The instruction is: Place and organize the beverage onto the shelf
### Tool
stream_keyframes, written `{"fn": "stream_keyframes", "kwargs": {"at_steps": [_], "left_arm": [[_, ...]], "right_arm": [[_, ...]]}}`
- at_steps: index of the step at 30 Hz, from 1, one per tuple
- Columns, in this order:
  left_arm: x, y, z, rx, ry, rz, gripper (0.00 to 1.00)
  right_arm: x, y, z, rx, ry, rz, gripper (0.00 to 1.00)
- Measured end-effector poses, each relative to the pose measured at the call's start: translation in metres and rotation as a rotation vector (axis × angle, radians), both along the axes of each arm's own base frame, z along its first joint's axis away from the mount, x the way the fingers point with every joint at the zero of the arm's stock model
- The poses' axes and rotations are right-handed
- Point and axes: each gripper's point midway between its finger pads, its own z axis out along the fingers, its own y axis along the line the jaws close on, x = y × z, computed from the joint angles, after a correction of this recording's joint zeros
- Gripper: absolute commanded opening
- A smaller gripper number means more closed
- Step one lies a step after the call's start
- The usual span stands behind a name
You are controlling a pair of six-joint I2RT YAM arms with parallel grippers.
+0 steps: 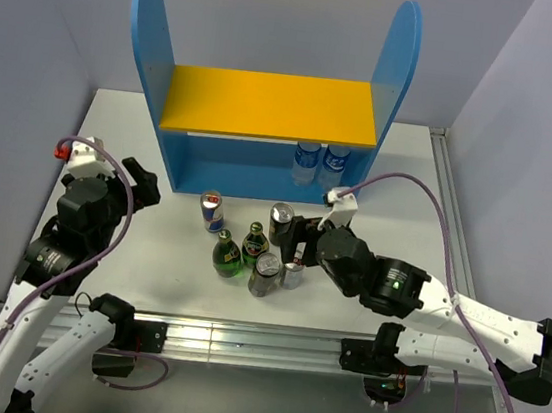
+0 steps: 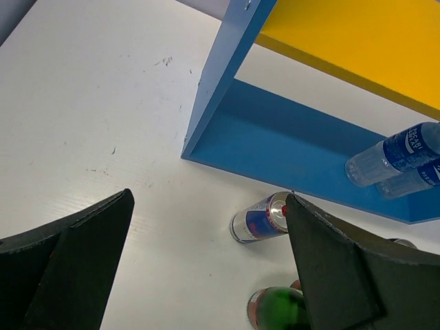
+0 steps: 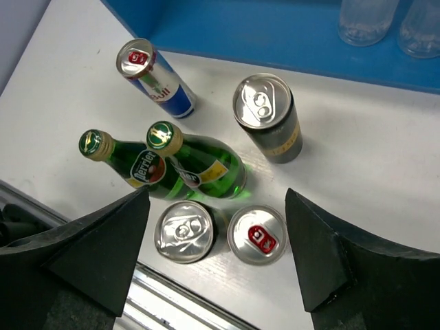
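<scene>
Empty left fingers (image 2: 75,261) spread wide, right fingers (image 3: 344,254) spread wide too, pointing slightly downward

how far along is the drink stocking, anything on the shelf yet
Barely begun. Done: only two clear water bottles stand on the shelf's lower level, at its right end. In hand: nothing; the right gripper hovers open over the cluster and the left gripper is open too. Left: two green bottles, the blue-silver can, a dark can and two more cans, all on the table.
</scene>
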Motion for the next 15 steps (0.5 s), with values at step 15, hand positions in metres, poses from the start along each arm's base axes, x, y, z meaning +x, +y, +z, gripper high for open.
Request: {"fn": "stream_keyframes", "kwargs": {"at_steps": [15], "left_arm": [[0.001,-0.055,-0.019,-0.011,0.078,-0.241,0.99]], "right_arm": [[-0.089,0.001,-0.037,0.037,0.057,0.014,0.92]]}}
